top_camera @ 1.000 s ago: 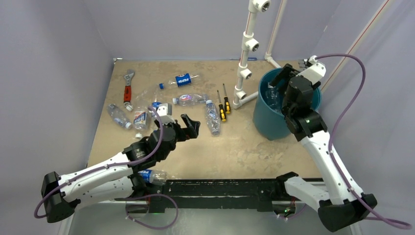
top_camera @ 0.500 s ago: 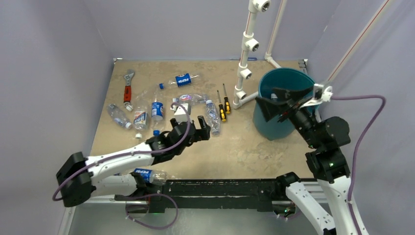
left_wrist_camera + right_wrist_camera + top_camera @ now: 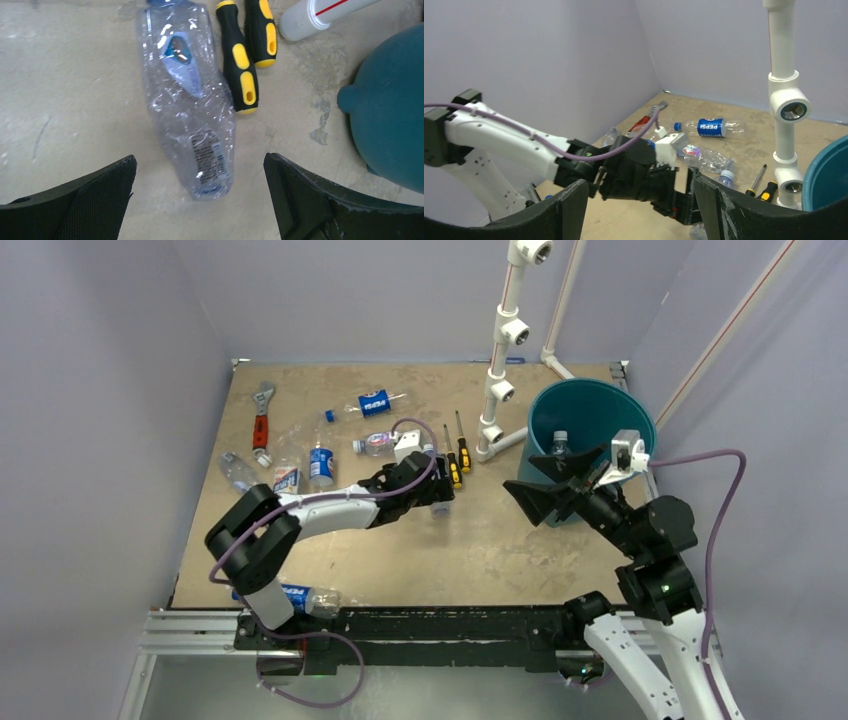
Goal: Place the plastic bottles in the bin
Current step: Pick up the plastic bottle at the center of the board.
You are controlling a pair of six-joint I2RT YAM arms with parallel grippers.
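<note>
As it gapes wide, left end effector hovers over plastic bottle.

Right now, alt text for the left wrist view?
Open left gripper hovers above a crushed clear plastic bottle lying on the table, between its fingers. Two yellow-and-black screwdrivers lie beside the bottle; teal bin at right edge.

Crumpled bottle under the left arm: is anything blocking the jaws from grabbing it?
Nothing visible does. The left jaws stand open facing the crumpled bottle; two screwdrivers lie close beside it.
</note>
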